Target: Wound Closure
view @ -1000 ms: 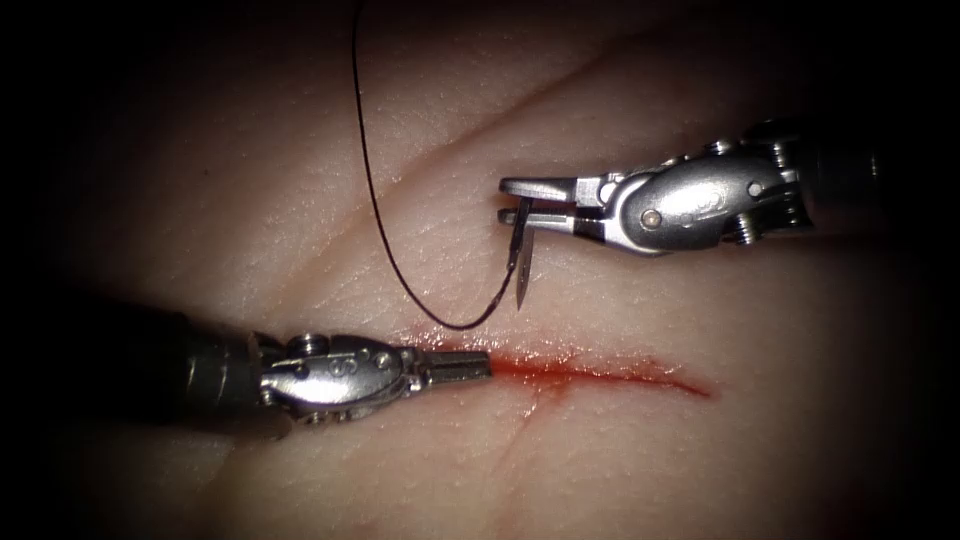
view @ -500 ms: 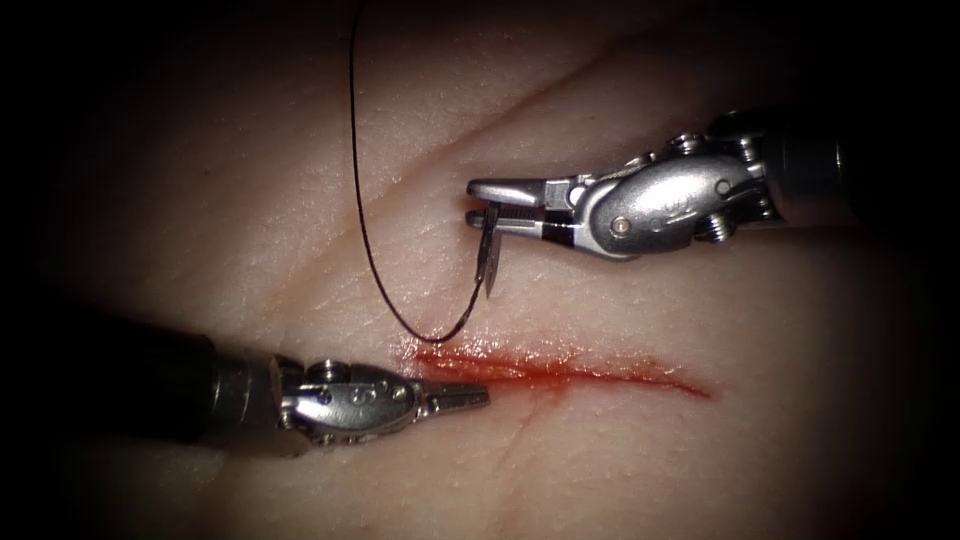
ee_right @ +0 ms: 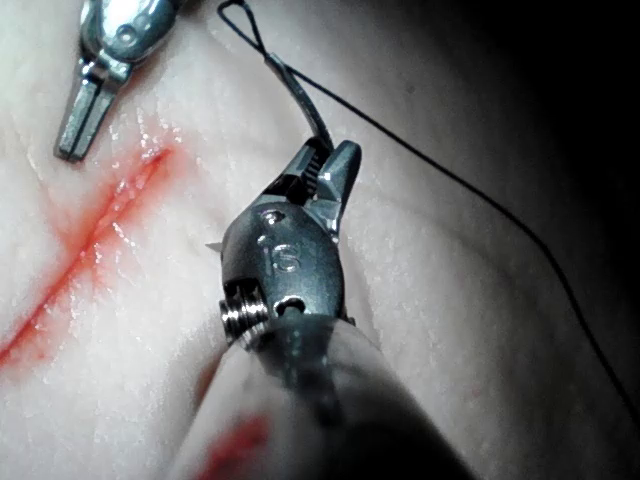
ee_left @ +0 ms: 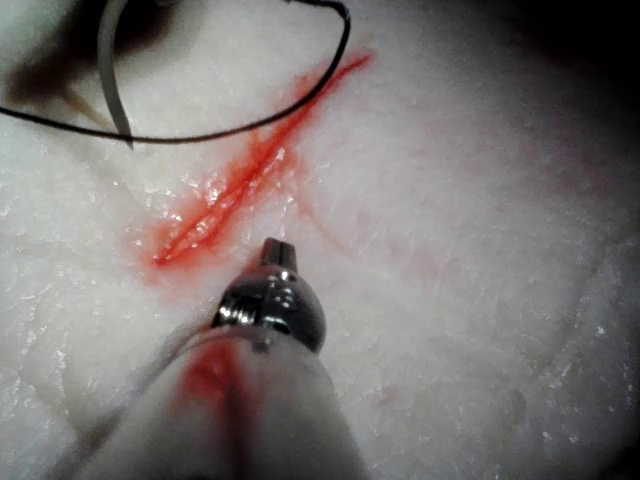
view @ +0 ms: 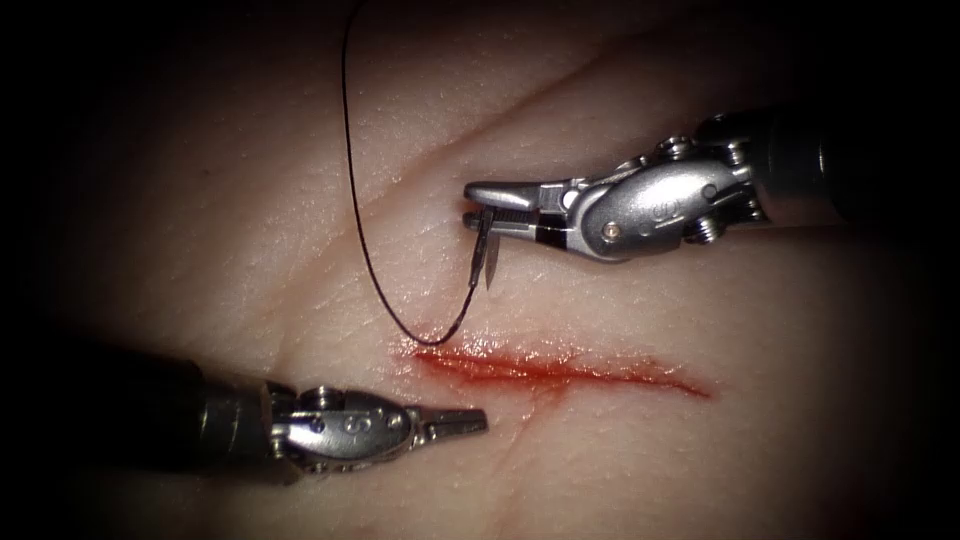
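Right tool (view: 478, 207), jaws clamped on the needle (view: 484, 252), holds it clear above the cut (view: 560, 368); left tool (view: 478, 420), jaws closed and empty, lies by the cut's left end.

Centre-lit endoscope view, dark vignetted edges; wrist views glaring.

- You see a bright pool of light in the middle of the scene.
- Toward every edge, the light fades to darkness; the corners are black.
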